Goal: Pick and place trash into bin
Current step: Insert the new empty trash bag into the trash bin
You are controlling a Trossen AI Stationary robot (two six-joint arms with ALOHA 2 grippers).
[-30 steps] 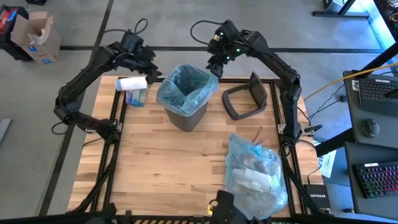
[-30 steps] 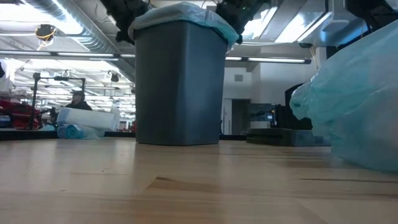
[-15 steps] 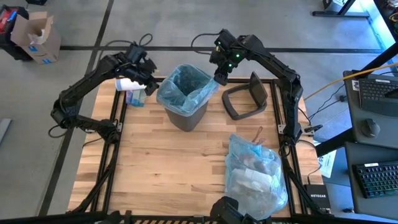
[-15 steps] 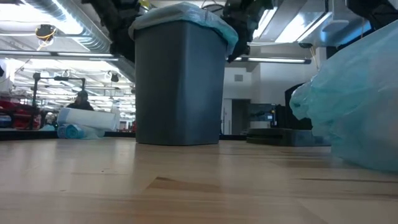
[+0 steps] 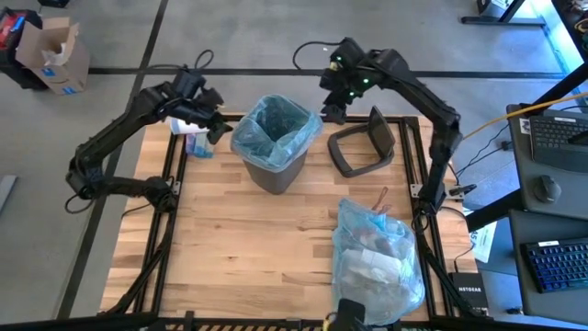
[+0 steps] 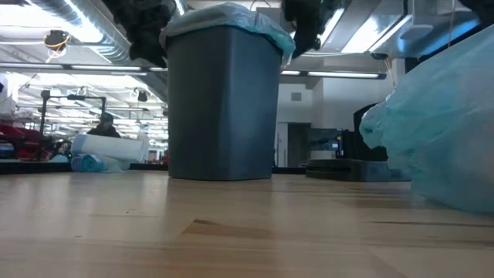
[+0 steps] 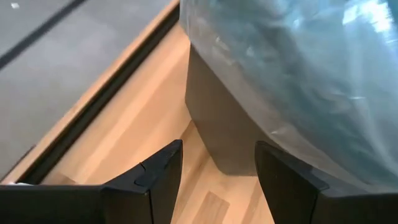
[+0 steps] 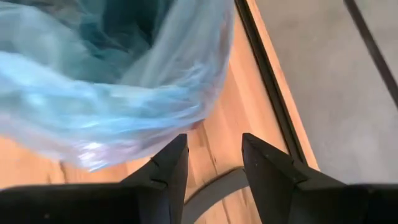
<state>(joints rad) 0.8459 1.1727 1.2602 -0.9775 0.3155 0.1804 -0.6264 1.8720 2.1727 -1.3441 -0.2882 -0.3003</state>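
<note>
**Watching for a tipped bin and a torn bag**

Starting with the biggest thing, the pale wooden table (image 5: 230,239) holds everything. Near its front right corner lies the big see-through blue plastic bag (image 5: 378,257), stuffed with crumpled paper and wrappers. That is where the trash sits now, well apart from both hands. If a hand grabs only the thin plastic, the bag could rip and spill trash over the table.

Next comes the dark grey plastic bin (image 5: 274,142) with its light blue liner bag (image 5: 292,118), standing near the back of the table. It looks light and tall. A bump from either arm could knock it over, or a finger could catch the loose liner and pull it off the rim.

The grey bin lid (image 5: 363,142) rests just to the right of the bin. A low swing of the right arm could push it off the table edge.

The white roll and small blue packet (image 5: 195,138) lie on the left, under the left arm, and could get knocked away.

The left hand (image 5: 209,127) hangs beside the bin's left rim, fingers apart, holding nothing. The right hand (image 5: 333,108) hangs by the right rim, fingers partly apart, also empty.
</note>
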